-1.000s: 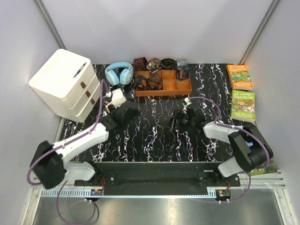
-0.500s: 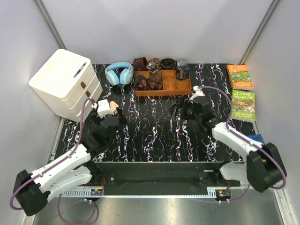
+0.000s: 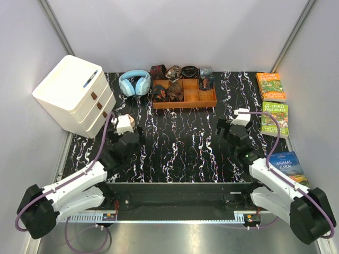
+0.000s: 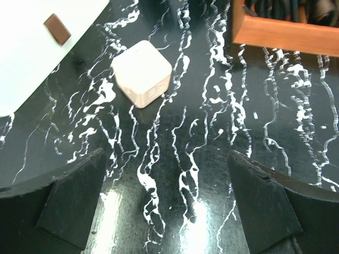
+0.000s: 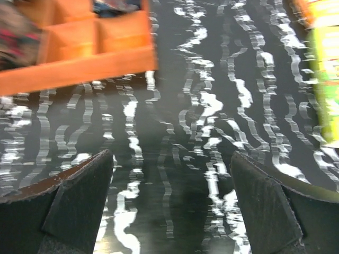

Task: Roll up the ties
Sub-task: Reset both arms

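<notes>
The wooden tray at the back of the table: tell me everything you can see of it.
The tray is a shallow rectangular box of orange-brown wood, split by dividers into several compartments. It lies flat on the table at the far middle, long side facing the near edge. Dark patterned ties are bunched in its left compartment; a smaller dark bundle sits in its far right corner.

- The right wrist view is smeared by motion: ahead-left of the right tool (image 5: 170, 180), the orange tray (image 5: 79, 74) runs off the top edge, its contents unreadable.
- A green book (image 5: 326, 63) ahead-right is cut by the frame edge.
- Ahead-right of the left tool (image 4: 165, 177), only a tray corner shows.
- From above, the ties (image 3: 167, 94) in the tray are too small to tell rolled from loose.
</notes>
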`<state>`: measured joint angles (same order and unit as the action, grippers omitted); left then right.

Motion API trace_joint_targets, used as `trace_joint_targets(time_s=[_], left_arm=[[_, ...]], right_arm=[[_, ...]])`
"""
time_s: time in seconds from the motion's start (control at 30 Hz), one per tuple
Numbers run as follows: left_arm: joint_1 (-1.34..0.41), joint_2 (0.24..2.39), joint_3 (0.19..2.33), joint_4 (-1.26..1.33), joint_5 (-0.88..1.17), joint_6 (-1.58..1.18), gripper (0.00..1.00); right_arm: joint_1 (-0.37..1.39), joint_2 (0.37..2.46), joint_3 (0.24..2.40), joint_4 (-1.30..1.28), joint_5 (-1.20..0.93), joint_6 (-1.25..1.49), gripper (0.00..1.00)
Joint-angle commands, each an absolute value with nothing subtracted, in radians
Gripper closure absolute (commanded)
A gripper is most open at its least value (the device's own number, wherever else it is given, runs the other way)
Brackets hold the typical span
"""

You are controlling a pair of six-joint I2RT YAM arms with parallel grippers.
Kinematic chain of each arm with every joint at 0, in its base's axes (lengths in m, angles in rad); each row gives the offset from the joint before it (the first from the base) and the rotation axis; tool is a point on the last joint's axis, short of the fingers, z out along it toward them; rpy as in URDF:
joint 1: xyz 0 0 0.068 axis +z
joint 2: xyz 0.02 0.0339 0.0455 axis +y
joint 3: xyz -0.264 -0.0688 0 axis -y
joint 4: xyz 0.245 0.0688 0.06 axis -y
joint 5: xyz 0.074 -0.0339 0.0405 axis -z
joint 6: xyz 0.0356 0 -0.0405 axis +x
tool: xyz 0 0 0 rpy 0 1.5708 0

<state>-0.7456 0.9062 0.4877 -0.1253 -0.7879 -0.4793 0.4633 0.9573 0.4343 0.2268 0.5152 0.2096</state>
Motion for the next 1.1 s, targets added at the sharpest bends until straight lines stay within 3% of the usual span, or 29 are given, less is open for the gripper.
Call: trace_joint_targets(time_s=[0.0, 0.17, 0.37, 0.6, 0.67, 0.73, 1.07], left_arm=[[-0.75, 0.819, 0.444, -0.009, -0.739, -0.423, 0.01], [-0.749, 0.756, 0.399, 0.037, -0.723, -0.414, 0.01], [-0.749, 0.744, 0.374, 0.069, -0.686, -0.391, 0.01], [-0.749, 0.753, 0.362, 0.086, -0.684, -0.391, 0.01], [-0.747, 0.761, 0.367, 0.092, -0.681, -0.39, 0.01], [-0.747, 0.773, 0.37, 0.094, -0.678, -0.387, 0.01], [-0.746, 0.805, 0.396, 0.052, -0.727, -0.425, 0.01]], right_arm=[[0.457, 0.95, 0.4, 0.37, 0.64, 0.071, 0.0], [0.408, 0.997, 0.371, 0.466, 0.621, -0.069, 0.0], [0.181, 1.123, 0.324, 0.679, 0.479, -0.031, 0.0], [0.055, 1.383, 0.279, 1.079, 0.261, -0.018, 0.0], [0.046, 1.448, 0.301, 1.086, 0.227, -0.015, 0.0], [0.046, 1.563, 0.257, 1.292, 0.175, -0.052, 0.0], [0.044, 1.557, 0.341, 1.129, 0.342, 0.025, 0.0]])
